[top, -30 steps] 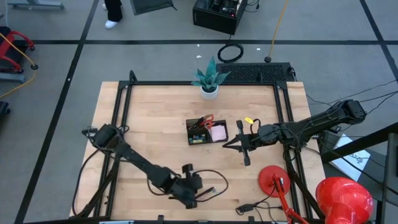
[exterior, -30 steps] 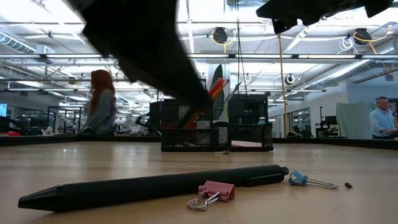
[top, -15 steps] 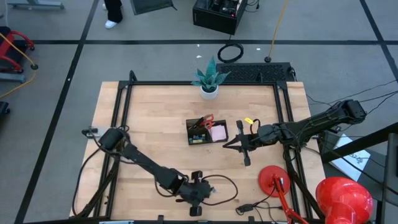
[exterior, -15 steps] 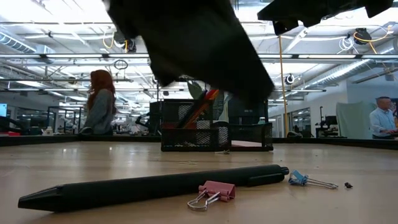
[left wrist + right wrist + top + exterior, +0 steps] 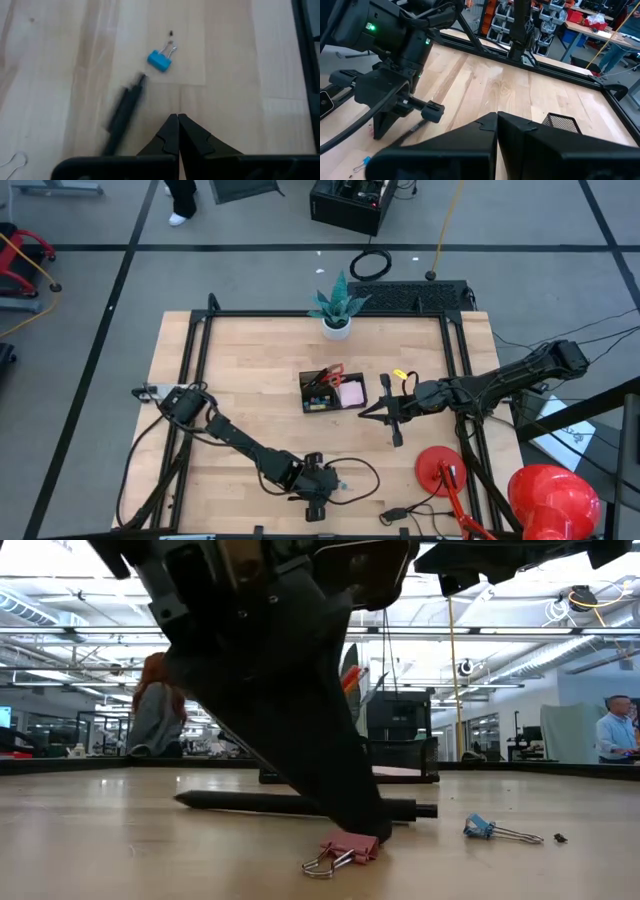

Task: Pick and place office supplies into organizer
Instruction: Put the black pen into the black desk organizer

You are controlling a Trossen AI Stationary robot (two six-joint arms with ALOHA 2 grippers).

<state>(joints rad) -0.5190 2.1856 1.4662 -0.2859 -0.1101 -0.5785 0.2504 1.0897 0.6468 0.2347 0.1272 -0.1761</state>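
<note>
We take the organizer [image 5: 333, 393], the black mesh tray at the table's middle, as our landmark. It already holds scissors [image 5: 332, 372], a pink sticky-note pad [image 5: 351, 394] and other upright items.

Well toward the table's near edge from it, our left gripper [image 5: 178, 120] points down at the wood with fingers clenched together, gripping nothing. Its tip sits just beside a pink binder clip [image 5: 340, 850]. A black pen [image 5: 123, 114] lies near it, and a blue clip [image 5: 160, 59] beyond.

Just to the organizer's right, our right gripper [image 5: 366, 412] hovers, fingers clenched, empty.
</note>
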